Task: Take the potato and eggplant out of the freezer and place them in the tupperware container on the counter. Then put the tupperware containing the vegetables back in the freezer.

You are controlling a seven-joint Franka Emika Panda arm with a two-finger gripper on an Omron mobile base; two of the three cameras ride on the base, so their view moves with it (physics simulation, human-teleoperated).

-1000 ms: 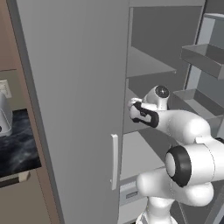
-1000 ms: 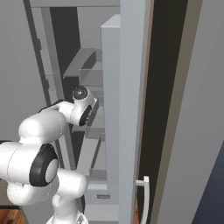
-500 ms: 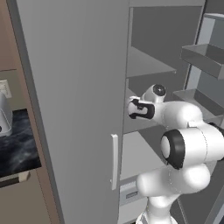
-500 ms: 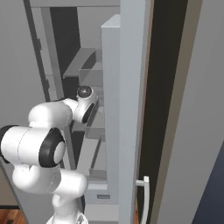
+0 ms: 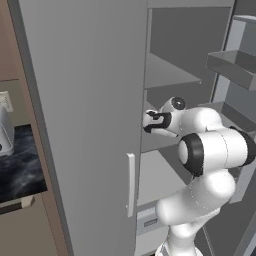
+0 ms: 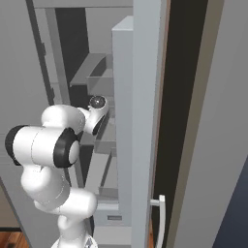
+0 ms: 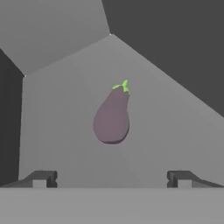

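A dull purple eggplant (image 7: 112,117) with a green stem lies on a grey freezer shelf (image 7: 65,131), straight ahead of my gripper (image 7: 112,179) in the hand view. The two fingertips stand wide apart with nothing between them, short of the eggplant. In the left base view the gripper (image 5: 151,122) reaches into the open freezer (image 5: 85,100) at middle-shelf height, behind the door's edge. The potato and the tupperware container are out of view. A strip of the black counter (image 5: 20,170) shows at the far left.
The freezer door's white bar handle (image 5: 130,185) hangs below the hand; the other door's handle (image 6: 161,223) is at the lower right. Door bins (image 5: 232,67) jut out to the right of the arm. A pale appliance (image 5: 5,132) stands on the counter.
The hand has pushed a little deeper into the freezer shelf, and the elbow has swung up and closer behind it. The jaws have stayed wide.
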